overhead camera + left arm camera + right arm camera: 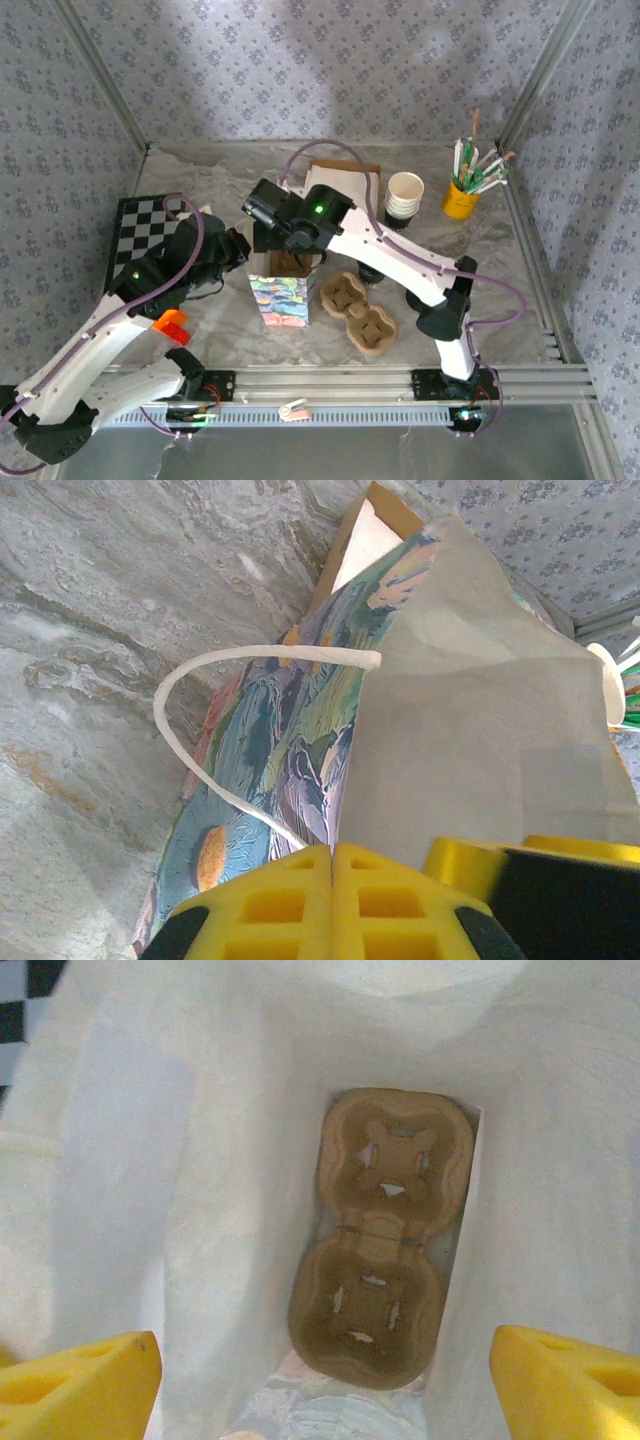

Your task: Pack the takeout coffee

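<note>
you'll find the takeout coffee (372, 272) just right of centre in the top view, a little below the middle of the frame. it reads as a small dark cup with a black top. the white right arm (400, 255) crosses over it and hides most of it, so you can't tell its pose. it lies just beside the upper right edge of the cardboard tray (358, 312), outside the hollows.

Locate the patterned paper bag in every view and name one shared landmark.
Top external: paper bag centre, standing between the arms.
Left wrist: bag in the middle, seen from the side, white handle left.
Right wrist: bag seen from above, white inside walls all round.
Shared landmark: its painted print.
</note>
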### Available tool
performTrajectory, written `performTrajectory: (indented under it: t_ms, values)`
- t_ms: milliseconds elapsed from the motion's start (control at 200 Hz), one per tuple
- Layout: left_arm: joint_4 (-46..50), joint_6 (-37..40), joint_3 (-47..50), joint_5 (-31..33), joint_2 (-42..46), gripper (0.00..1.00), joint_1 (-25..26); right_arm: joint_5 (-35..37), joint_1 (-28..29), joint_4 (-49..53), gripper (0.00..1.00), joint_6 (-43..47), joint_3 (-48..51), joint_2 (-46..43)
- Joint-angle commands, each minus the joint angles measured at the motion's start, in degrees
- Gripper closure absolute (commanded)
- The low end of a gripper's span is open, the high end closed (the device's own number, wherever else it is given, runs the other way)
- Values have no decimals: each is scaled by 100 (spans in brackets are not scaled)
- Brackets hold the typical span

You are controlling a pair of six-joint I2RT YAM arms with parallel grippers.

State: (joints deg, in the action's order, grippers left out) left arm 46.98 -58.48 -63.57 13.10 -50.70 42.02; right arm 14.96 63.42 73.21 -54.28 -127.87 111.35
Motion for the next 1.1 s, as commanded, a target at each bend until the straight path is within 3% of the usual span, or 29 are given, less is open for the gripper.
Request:
performTrajectory:
  t_ms: [0, 305, 420, 715, 900, 1099]
  values:
    - [111, 154, -209, 228, 23, 100, 3, -90, 30, 0, 13, 243, -255, -343]
    - [-310, 325, -245, 142, -166, 100, -285, -288, -92, 143, 13, 952, -322, -931]
    - [-538, 392, -187, -133, -228, 100, -627, -97, -233, 510, 13, 1205, -123, -1242]
    - [-769, 609, -234, -128, -459, 100, -822, -604, -1376, 597, 13, 2052, 2210, -2646]
    - [-563, 667, -248, -104, -453, 80, -885, -958, -2176, 296, 13, 2784, 3698, -3109]
    - [114, 810, -589, -102, -365, 64, -898, -1084, -2524, -183, 14, 3533, 4388, -2926]
